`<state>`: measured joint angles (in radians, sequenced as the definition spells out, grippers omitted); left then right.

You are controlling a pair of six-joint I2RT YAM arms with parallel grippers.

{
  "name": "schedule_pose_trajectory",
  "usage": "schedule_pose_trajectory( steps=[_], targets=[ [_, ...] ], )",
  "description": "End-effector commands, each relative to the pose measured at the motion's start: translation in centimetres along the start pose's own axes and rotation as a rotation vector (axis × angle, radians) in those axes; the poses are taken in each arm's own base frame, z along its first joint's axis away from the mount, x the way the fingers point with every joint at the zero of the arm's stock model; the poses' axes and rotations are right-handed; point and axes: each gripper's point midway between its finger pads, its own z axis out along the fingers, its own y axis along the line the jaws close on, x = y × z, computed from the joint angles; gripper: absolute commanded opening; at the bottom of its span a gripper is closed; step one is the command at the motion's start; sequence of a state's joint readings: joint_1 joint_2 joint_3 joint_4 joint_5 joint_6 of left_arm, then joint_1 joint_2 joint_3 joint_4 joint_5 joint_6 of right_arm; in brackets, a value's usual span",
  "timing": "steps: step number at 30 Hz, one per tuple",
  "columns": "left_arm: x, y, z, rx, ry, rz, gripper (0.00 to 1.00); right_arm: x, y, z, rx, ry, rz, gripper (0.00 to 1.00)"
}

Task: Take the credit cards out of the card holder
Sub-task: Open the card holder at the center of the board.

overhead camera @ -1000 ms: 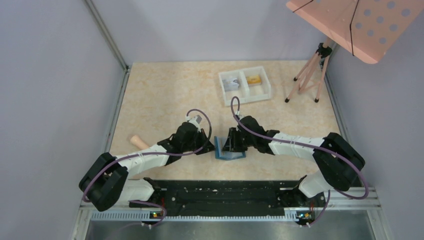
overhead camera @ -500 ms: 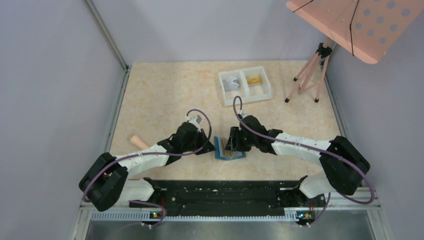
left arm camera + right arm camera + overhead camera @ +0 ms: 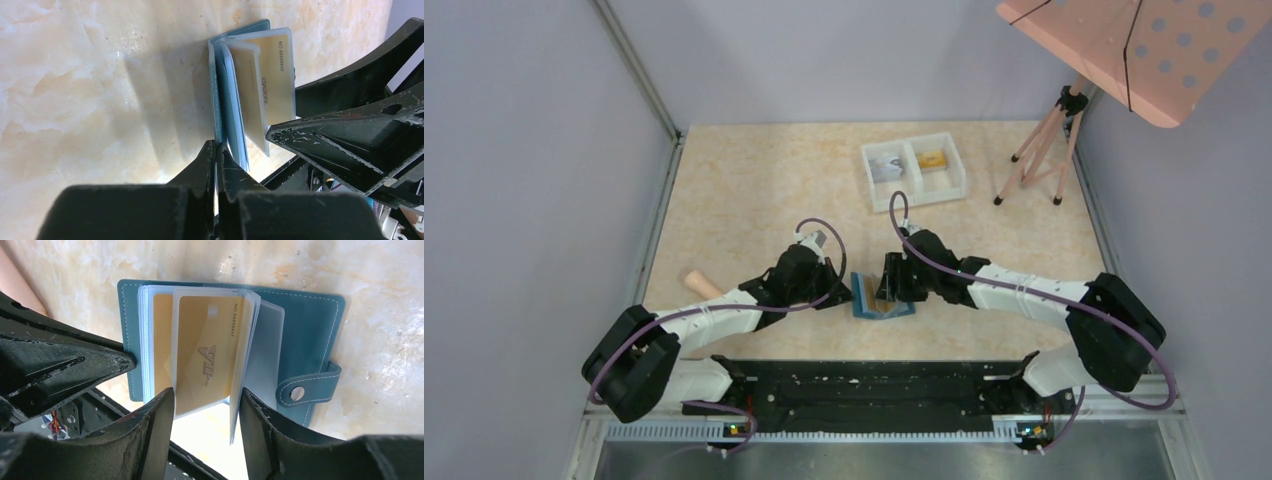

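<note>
The teal-blue card holder (image 3: 881, 301) lies open between the two arms, with one cover raised. In the right wrist view the card holder (image 3: 310, 325) shows its snap tab (image 3: 306, 388) and clear sleeves holding a gold "VIP" credit card (image 3: 207, 355), with a second gold card (image 3: 161, 340) behind it. My left gripper (image 3: 216, 150) is shut on the edge of the teal cover (image 3: 216, 90). My right gripper (image 3: 206, 412) is open, and its fingers straddle the raised sleeves. Both gold cards (image 3: 274, 65) also show in the left wrist view.
A white two-compartment tray (image 3: 914, 195) stands behind, with a greyish flat item (image 3: 886, 165) in one half and an orange one (image 3: 931, 158) in the other. A pinkish cylinder (image 3: 699, 283) lies at the left. A tripod (image 3: 1042, 140) with a pink perforated board stands at the back right.
The right gripper has shifted slightly over the card holder, and the gold cards now show between its fingers. The left arm has stayed put, still holding the cover.
</note>
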<state>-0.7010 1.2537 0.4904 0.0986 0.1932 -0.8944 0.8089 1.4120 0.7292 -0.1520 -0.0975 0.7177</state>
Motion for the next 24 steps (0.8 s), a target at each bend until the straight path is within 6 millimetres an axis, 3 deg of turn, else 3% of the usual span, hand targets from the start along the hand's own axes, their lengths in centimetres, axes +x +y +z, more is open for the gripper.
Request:
schedule_pose_trajectory(
  steps=[1,6,24],
  targets=[
    [-0.75,-0.47,-0.3,0.014,-0.033,0.017,0.0,-2.21,1.21,-1.23,-0.009,-0.075,-0.03,0.49],
    [-0.67,-0.33,-0.16,0.011,-0.031,0.018,0.0,-2.38,0.94,-1.14,0.005,-0.084,-0.037,0.47],
    [-0.57,-0.25,-0.02,0.011,-0.027,0.016,0.0,-2.53,0.83,-0.73,0.024,-0.075,-0.074,0.68]
  ],
)
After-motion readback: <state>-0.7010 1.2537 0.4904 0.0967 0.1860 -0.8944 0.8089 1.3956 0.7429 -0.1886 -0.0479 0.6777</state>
